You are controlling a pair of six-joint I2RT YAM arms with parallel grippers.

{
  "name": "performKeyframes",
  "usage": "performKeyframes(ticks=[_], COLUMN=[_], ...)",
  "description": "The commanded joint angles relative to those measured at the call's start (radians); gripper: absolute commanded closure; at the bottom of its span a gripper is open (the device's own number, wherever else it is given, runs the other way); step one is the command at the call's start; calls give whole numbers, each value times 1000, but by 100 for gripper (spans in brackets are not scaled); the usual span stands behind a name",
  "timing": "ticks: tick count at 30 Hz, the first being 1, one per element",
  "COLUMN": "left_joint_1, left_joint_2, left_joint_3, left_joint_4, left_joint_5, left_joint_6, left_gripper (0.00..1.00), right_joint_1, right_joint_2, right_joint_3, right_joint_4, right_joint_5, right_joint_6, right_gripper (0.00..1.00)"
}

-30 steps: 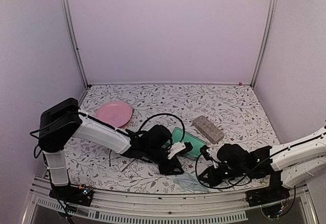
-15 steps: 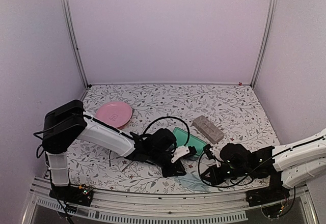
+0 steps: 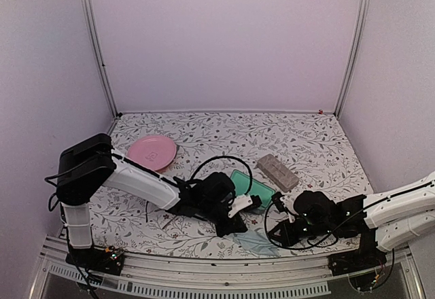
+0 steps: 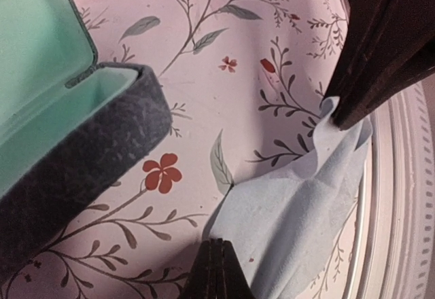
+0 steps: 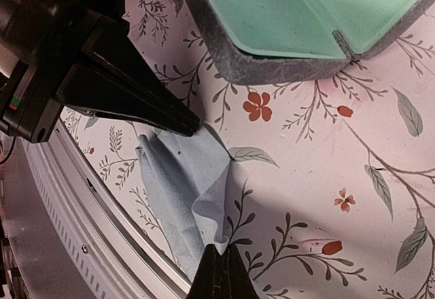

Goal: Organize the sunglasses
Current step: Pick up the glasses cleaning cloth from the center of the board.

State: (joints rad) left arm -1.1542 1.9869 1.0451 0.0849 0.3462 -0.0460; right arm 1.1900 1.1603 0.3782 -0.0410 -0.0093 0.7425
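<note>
Early days: the open case (image 5: 272,64) shows bare mint lining, and no sunglasses can be made out in any view. The left gripper (image 4: 212,272) and right gripper (image 5: 217,272) each pinch shut on opposite corners of the cloth (image 4: 299,204) — finding and casing the glasses remains

1. You won't find any text, brand or number you can read in these views.
2. The pink plate (image 3: 151,151) may bear a faint mark at its centre, though it is too small to read.
</note>
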Motion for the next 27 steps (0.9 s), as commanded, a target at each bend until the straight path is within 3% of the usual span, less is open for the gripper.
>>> performKeyframes(ticks=[1,27], left_joint_1=[-5,60], left_joint_2=[-8,-414], left_joint_3=[-49,-357], left_joint_4=[-15,14], left_joint_5=[-3,-121], left_joint_6=[-26,-159], left_gripper=[100,100], right_joint_1=[-7,-13], right_joint_2=[1,314], right_joint_3=[10,320], right_joint_4=[5,43], right_joint_5=[17,-1], right_joint_6=[-16,-248], right_gripper=[100,100])
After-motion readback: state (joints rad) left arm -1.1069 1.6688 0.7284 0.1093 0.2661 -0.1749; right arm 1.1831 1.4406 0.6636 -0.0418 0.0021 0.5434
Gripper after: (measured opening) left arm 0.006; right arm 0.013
